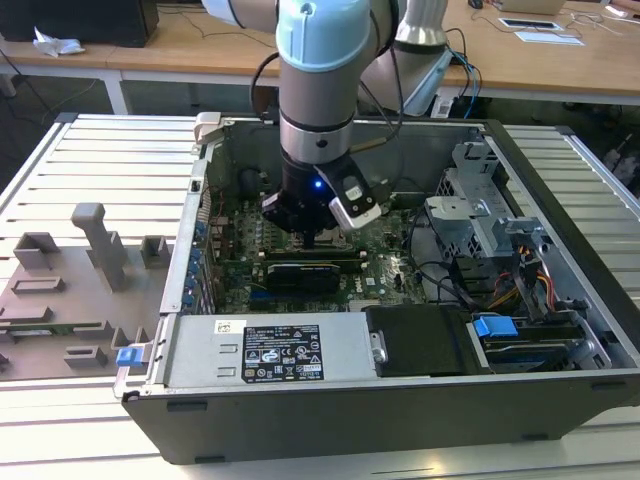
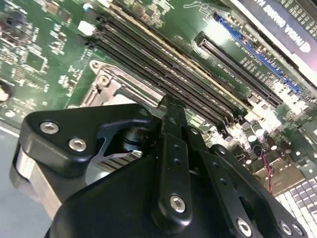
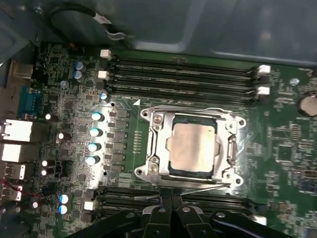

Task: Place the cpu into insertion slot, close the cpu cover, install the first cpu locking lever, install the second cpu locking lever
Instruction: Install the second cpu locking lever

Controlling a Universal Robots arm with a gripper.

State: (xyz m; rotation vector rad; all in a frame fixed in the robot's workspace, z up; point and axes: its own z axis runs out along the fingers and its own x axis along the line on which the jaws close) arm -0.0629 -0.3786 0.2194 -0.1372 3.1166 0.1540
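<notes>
Just beyond the fingertips of the gripper (image 3: 171,208), the cpu (image 3: 192,146) is seen lying flat in the insertion slot (image 3: 174,120), with the cpu cover (image 3: 157,144) folded down around it so that the dull silver top shows through the cover's window. The placing and the cover-closing steps are judged to be done. A thin wire lever (image 3: 198,184) lies along the cover's edge nearest the fingertips, and another (image 3: 188,110) along the far edge; whether either is hooked under its catch cannot be told. The fingers are seen drawn close together with almost no gap between them, and nothing is held. In the exterior view the gripper (image 1: 308,238) is lowered into the computer case (image 1: 200,200) over the green board (image 1: 390,275). The first lever step is judged to be in hand, and it calls for the near lever to be pressed down and sideways under its hook.
</notes>
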